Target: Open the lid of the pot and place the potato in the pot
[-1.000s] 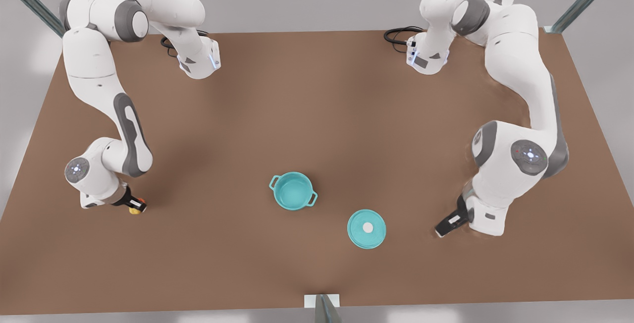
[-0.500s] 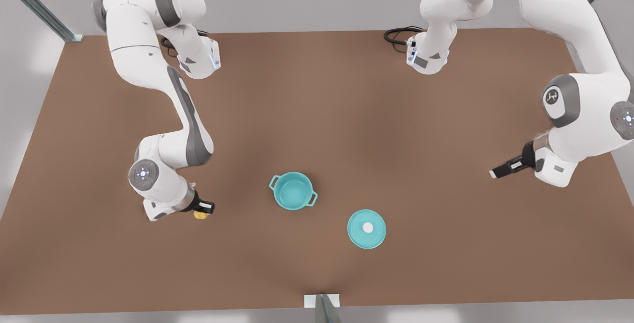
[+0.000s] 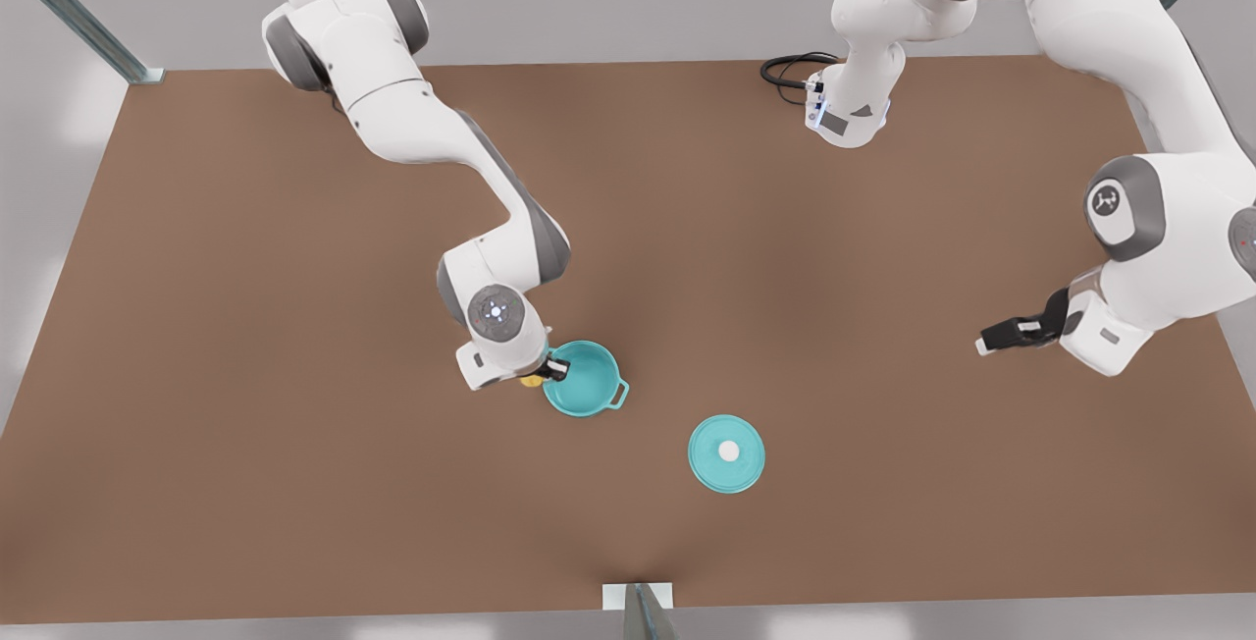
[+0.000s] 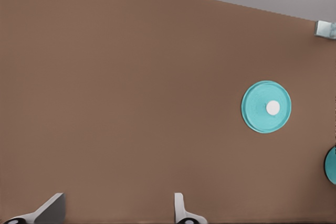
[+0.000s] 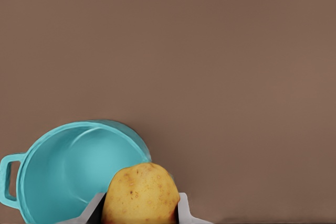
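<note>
The teal pot point(image 3: 586, 382) stands uncovered near the table's middle, with its loop handles showing. My right gripper point(image 3: 549, 369) is shut on the yellow potato point(image 3: 531, 381) and hangs at the pot's rim on the front view's left. The right wrist view shows the potato point(image 5: 140, 191) between the fingers beside the pot point(image 5: 63, 171). On the table toward the front view's right of the pot lies the pot lid point(image 3: 726, 453), flat, with its white knob up. My left gripper point(image 3: 993, 337) waits far off at the front view's right, open point(image 4: 115, 213), looking at the lid point(image 4: 265, 107).
The brown table point(image 3: 245, 483) has free room around the pot and lid. Both arm bases and a black cable point(image 3: 785, 71) sit at the far edge. A small metal bracket point(image 3: 638, 601) marks the near edge.
My right gripper has carried the potato from the front view's left across to the pot's rim. The left arm pulled away from the lid toward the front view's right, then held still.
</note>
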